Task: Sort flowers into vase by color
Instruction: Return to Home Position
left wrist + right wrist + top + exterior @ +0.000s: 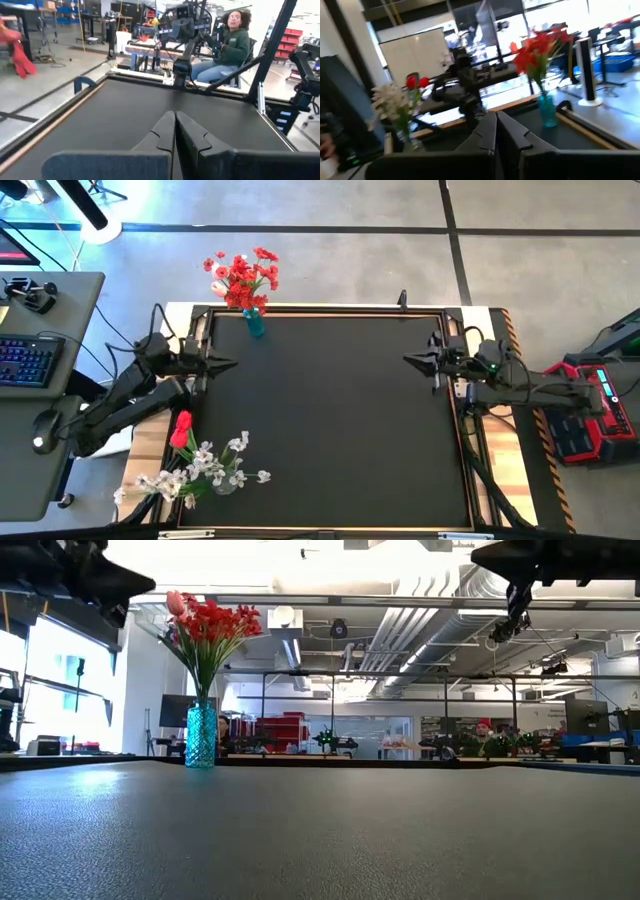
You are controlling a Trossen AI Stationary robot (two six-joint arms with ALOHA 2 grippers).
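Observation:
A teal glass vase stands on its base at the table's far left corner with a bunch of red flowers in it; the low view shows the vase and blooms upright. Near the near left corner, a clear vase holds white blossom sprays and red tulip buds. My left gripper hovers shut above the table's left side. My right gripper hovers shut above the right side. Both point at each other and hold nothing.
The black mat between the grippers is bare. A raised rim runs along the table's far edge. A desk with a keyboard stands left of the table. A seated person is beyond the right side.

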